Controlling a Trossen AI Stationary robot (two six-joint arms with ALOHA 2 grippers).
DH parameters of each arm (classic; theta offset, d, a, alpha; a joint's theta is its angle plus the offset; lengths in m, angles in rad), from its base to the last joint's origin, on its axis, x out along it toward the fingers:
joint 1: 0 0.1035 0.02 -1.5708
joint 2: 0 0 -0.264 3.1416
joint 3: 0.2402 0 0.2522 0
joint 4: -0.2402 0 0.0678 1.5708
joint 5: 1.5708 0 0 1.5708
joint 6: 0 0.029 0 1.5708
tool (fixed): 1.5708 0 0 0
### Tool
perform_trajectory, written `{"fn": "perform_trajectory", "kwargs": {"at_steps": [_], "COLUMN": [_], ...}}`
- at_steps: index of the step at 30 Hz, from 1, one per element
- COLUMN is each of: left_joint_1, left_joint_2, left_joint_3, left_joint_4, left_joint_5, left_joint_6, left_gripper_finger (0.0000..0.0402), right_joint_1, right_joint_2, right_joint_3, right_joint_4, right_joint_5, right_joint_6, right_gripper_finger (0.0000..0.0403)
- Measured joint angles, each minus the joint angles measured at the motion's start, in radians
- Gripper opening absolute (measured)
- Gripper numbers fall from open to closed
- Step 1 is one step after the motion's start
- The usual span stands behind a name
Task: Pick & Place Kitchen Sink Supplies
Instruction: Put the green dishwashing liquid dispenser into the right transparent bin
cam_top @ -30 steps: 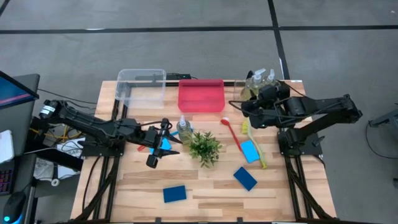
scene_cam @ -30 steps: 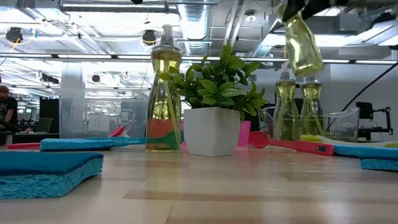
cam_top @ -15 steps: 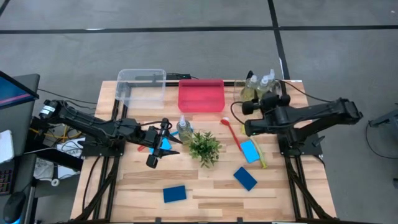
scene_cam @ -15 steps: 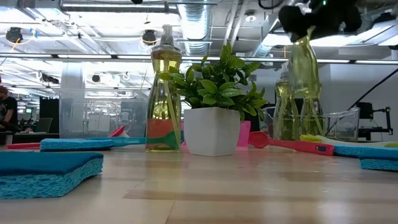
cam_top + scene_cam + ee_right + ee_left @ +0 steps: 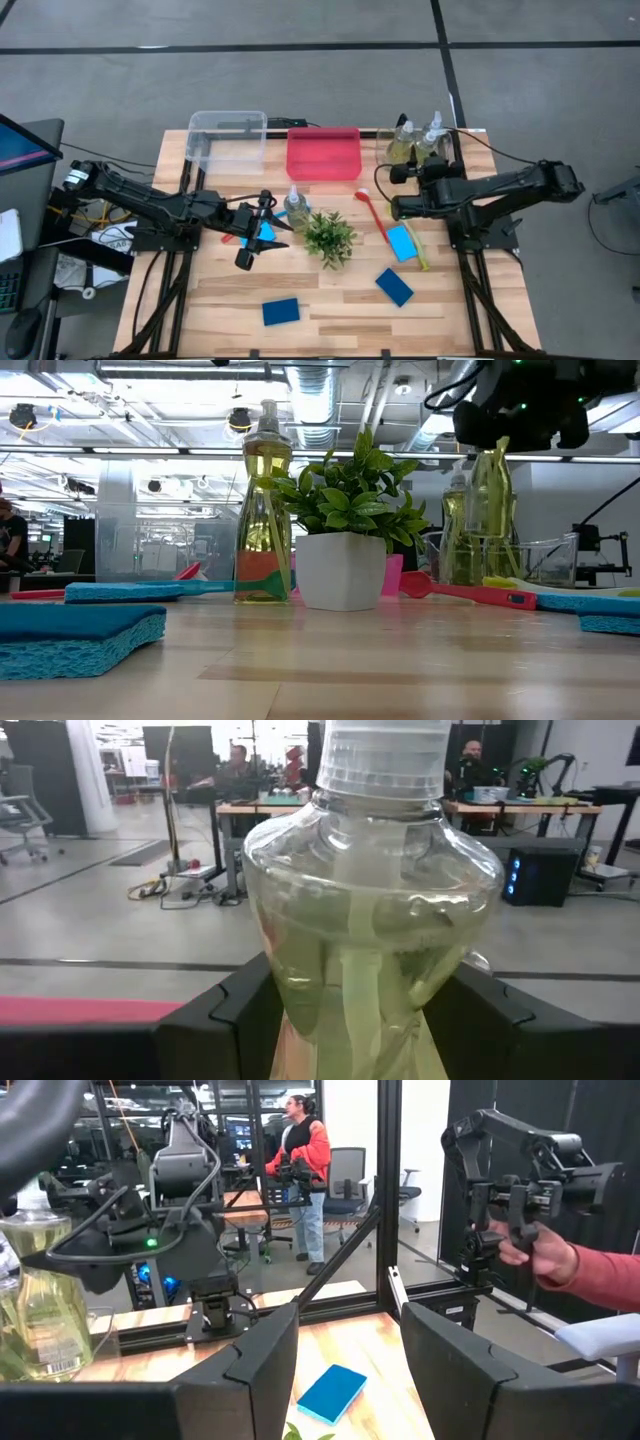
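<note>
My right pincer point(image 5: 412, 165) is clamped on a pump bottle point(image 5: 372, 910) of yellow-green liquid, fingers on either side of its body just under the neck, which I judge keeps it upright and the pump clear. It hangs over the clear bin point(image 5: 420, 150) at the far right corner of the counter point(image 5: 330, 300); two more bottles point(image 5: 403, 140) stand just beyond the pincer, so this looks like the drop point for bottles, and from the low view I cannot tell whether the held bottle's base has reached the bin floor. Nearer me than the right pincer lie a red brush point(image 5: 373, 213), a yellow brush point(image 5: 410, 238) and a blue sponge point(image 5: 401, 242), touching or overlapping one another. My left pincer point(image 5: 268, 226) waits high over the middle-left of the counter with its fingers apart and nothing between them. Just beyond it stands another bottle point(image 5: 294, 205), with the potted plant point(image 5: 329, 237) on that bottle's right side, which will crowd a grasp from that direction. Under and beside the left pincer another blue sponge shows, partly hidden. Two further sponges point(image 5: 281, 311) lie well apart toward the near edge. The pink bin point(image 5: 323, 153) and the second clear bin point(image 5: 228, 135) sit along the far edge. My judgement: release here next, once the bottle is seated.
</note>
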Motion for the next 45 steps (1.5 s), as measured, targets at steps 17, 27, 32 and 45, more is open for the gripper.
{"fn": "perform_trajectory", "kwargs": {"at_steps": [17,27,32,45], "left_joint_1": [0.000,0.000,0.000,0.000], "left_joint_2": [0.000,0.000,0.000,0.000], "left_joint_3": [0.000,0.000,0.000,0.000], "left_joint_4": [0.000,0.000,0.000,0.000], "left_joint_5": [0.000,0.000,0.000,0.000], "left_joint_6": [0.000,0.000,0.000,0.000], "left_gripper_finger": [0.0181,0.0181,0.0181,0.0181], "right_joint_1": [-0.087,-0.129,-0.147,-0.202], "right_joint_2": [0.074,0.100,0.100,0.101], "right_joint_3": [-0.049,-0.049,-0.049,-0.049], "right_joint_4": [0.145,0.211,0.223,0.271], "right_joint_5": [0.037,0.032,0.025,0.013], "right_joint_6": [0.017,0.023,0.026,0.026], "right_gripper_finger": [0.0201,0.0201,0.0201,0.0201]}}
